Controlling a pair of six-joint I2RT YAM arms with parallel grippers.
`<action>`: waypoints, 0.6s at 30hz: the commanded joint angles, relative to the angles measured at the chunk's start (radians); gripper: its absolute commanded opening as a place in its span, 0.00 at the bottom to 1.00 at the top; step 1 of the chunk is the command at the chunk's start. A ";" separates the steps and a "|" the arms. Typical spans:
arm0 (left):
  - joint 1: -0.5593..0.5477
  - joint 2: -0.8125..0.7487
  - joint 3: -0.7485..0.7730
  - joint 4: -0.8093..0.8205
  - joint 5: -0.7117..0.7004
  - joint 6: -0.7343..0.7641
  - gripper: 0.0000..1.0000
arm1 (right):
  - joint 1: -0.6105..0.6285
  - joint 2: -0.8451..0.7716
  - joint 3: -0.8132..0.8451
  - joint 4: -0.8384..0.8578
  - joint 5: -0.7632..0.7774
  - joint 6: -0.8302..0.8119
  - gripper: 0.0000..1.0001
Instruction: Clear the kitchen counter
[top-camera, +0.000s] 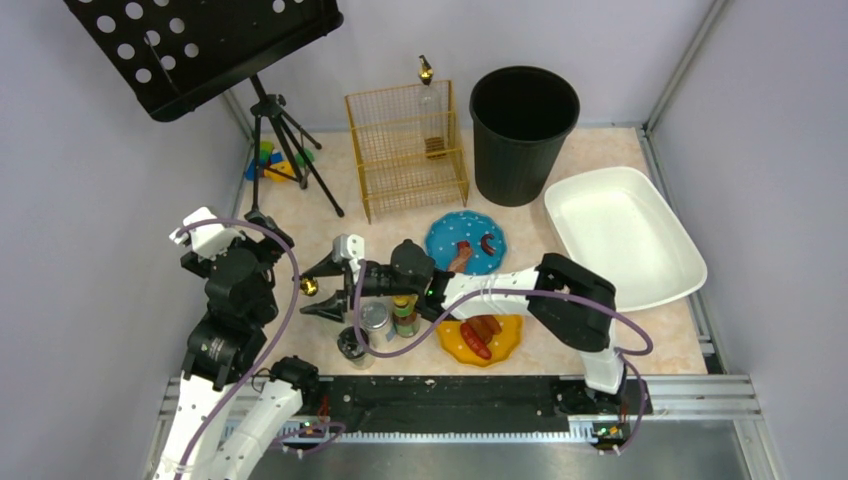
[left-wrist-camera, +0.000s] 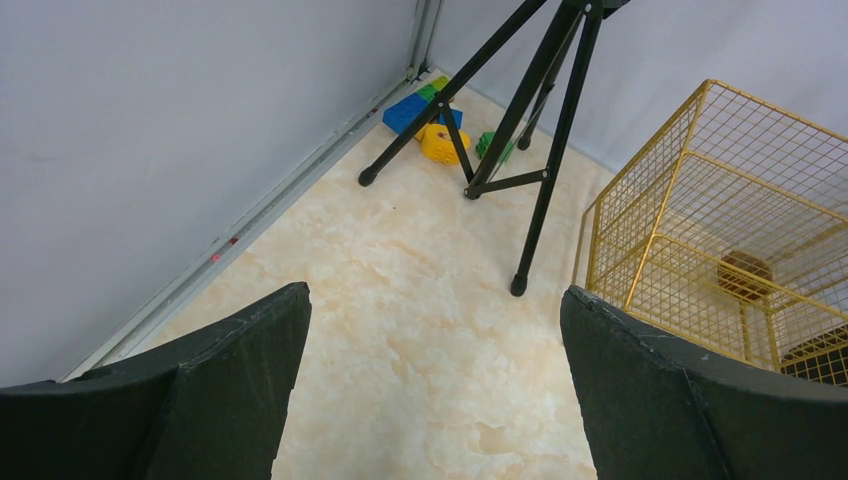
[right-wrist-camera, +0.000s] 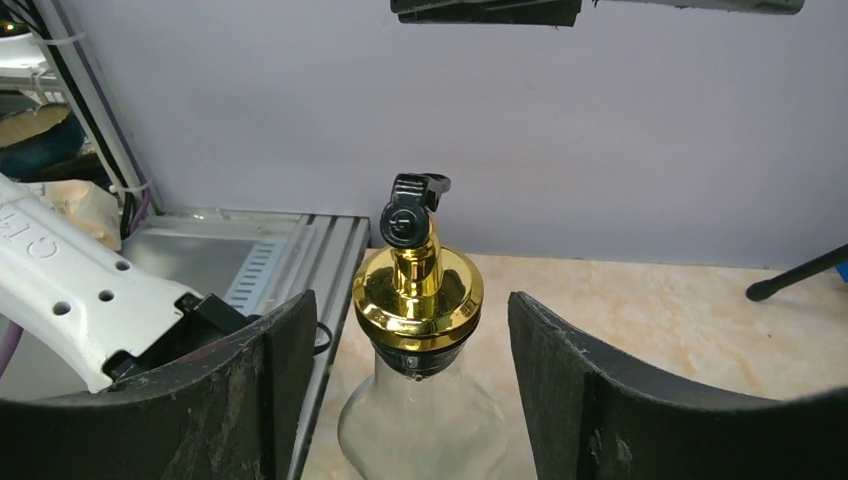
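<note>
Two pincers are out over this job, and only the right one is addressing anything. I am reaching my right pincer (right-wrist-camera: 410, 300) sideways across the near strip of the bench (top-camera: 665, 325), so that its jaws are standing either side of the gold cap on a clear glass pourer bottle (right-wrist-camera: 412, 430). They are apart, with a gap showing on both sides, so nothing is being gripped yet. I am taking it high, I judge, because the glass body below is swelling wider. A lower approach would also be crowding the small jars (top-camera: 377, 318) standing close by my arm. My left pincer (left-wrist-camera: 432, 293) is hanging spread wide over bare marbled surface, holding nothing and probably staying clear of the reach. Beside the jars a yellow plate (top-camera: 512, 335) of sausages is sitting under my forearm, and a blue plate (top-camera: 445, 245) is lying just beyond. Farther back a yellow wire basket (top-camera: 407, 150), a black bin (top-camera: 510, 170) and a white tub (top-camera: 625, 235) are lining the far side, likely as places for whatever I am lifting off. The bench itself is spreading beneath everything and carrying plenty.
</note>
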 joint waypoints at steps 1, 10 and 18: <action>0.007 -0.003 -0.001 0.027 0.007 -0.009 0.99 | 0.016 0.031 0.064 0.051 -0.018 0.028 0.68; 0.008 -0.004 -0.002 0.028 0.014 -0.010 0.99 | 0.017 0.062 0.072 0.076 -0.020 0.045 0.50; 0.009 -0.006 -0.002 0.027 0.006 -0.010 0.99 | 0.018 0.062 0.072 0.100 -0.006 0.047 0.00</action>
